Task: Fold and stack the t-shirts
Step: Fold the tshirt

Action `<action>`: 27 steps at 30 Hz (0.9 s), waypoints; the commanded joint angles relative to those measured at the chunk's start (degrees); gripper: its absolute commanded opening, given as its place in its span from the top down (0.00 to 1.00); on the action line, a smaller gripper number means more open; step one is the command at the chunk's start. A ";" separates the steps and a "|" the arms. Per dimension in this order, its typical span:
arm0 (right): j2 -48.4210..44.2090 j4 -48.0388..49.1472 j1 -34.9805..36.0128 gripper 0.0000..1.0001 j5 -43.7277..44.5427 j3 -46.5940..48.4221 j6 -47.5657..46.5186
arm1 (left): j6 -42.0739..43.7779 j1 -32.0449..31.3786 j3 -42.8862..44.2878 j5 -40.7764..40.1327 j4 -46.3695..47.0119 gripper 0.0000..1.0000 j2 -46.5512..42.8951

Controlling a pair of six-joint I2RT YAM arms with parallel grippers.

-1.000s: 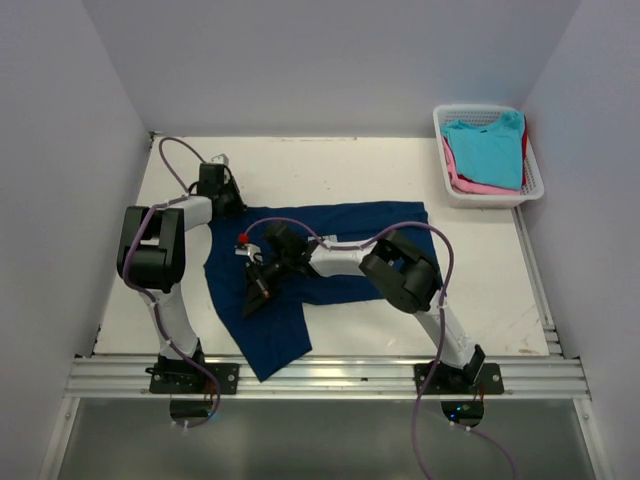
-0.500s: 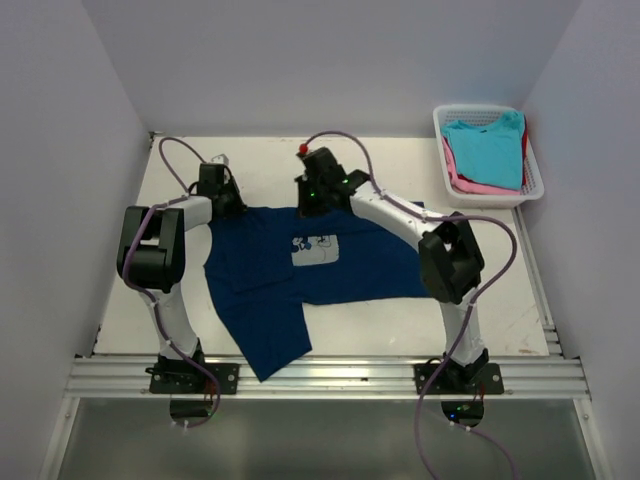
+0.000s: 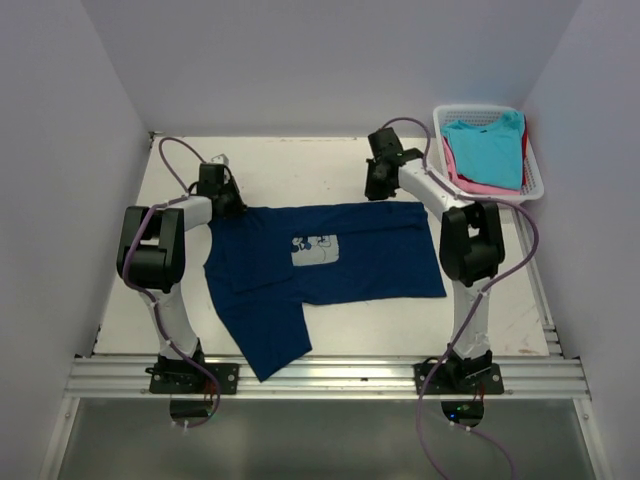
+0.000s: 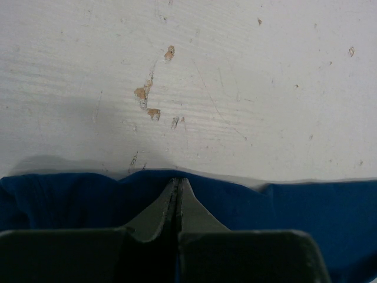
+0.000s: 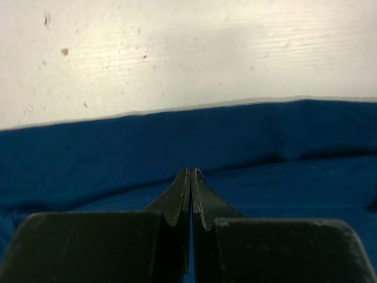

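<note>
A navy blue t-shirt (image 3: pixel 380 260) lies spread on the white table, its pale square chest print (image 3: pixel 316 250) facing up and one part trailing toward the near edge. My left gripper (image 3: pixel 222 200) sits at the shirt's far left corner. In the left wrist view its jaws (image 4: pixel 178 180) are shut on the navy hem (image 4: pixel 70 194). My right gripper (image 3: pixel 377 190) is at the far edge, right of the middle. In the right wrist view it (image 5: pixel 191 171) is shut on nothing above the navy cloth (image 5: pixel 118 153), a blue sliver showing between the fingers.
A white lattice basket (image 3: pixel 478 108) stands at the far right corner, holding a turquoise t-shirt (image 3: pixel 487 148) on top of a pink one (image 3: pixel 470 184) and a red one (image 3: pixel 524 140). An aluminium rail (image 3: pixel 330 375) runs along the near edge. Grey walls enclose three sides.
The right arm swung from the shirt's middle to the far right edge, leaving the cloth as it lay and no longer blocking the view of the print. The left arm stayed put.
</note>
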 commanded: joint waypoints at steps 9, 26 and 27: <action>5.74 1.31 -0.15 1.00 -6.10 1.16 -1.13 | 1.08 0.87 0.46 -0.14 -6.45 1.00 -6.73; -2.07 3.06 -2.52 1.00 -4.18 -6.57 -2.36 | -11.83 -19.25 26.55 43.19 14.29 1.00 12.99; -2.78 3.15 -2.78 1.00 -3.74 -7.01 -2.71 | -11.85 -20.39 28.05 42.85 13.60 1.00 14.41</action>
